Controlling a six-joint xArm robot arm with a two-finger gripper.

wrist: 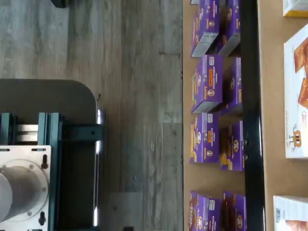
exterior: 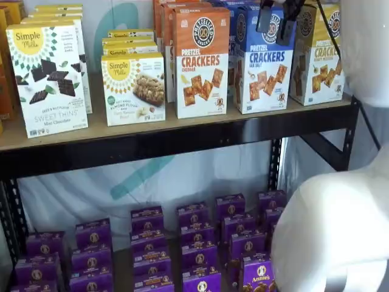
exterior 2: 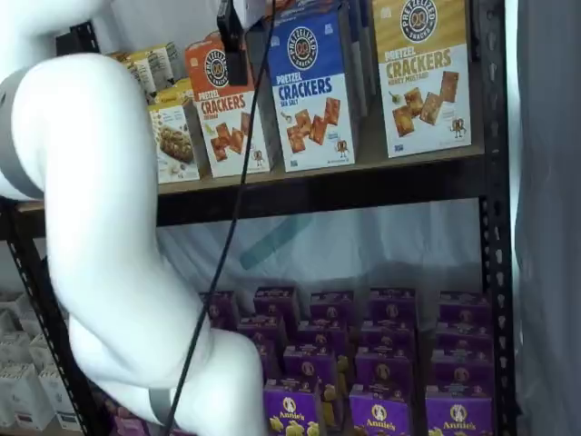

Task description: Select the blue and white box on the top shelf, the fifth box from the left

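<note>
The blue and white box point(exterior: 262, 61) stands upright on the top shelf point(exterior: 152, 141), between an orange-topped cheddar box point(exterior: 202, 61) and a yellow-topped box point(exterior: 317, 58). It also shows in a shelf view point(exterior 2: 313, 91) on the shelf's brown board point(exterior 2: 363, 186). My gripper point(exterior: 276, 21) hangs from the view's top edge in front of the blue box's upper part, with a gap between its two black fingers and nothing in them. In a shelf view only one black finger point(exterior 2: 232, 41) shows, side-on, left of the blue box. The wrist view shows the shelf's black beam point(wrist: 252, 115) and white box fronts beyond it.
Simple Mills boxes point(exterior: 48, 76) stand at the left of the top shelf. Rows of purple boxes point(exterior: 194, 243) fill the lower shelf. My white arm point(exterior 2: 118, 236) fills the foreground, with a black cable point(exterior 2: 227, 227) hanging from it. A black upright point(exterior 2: 495, 218) stands at the right.
</note>
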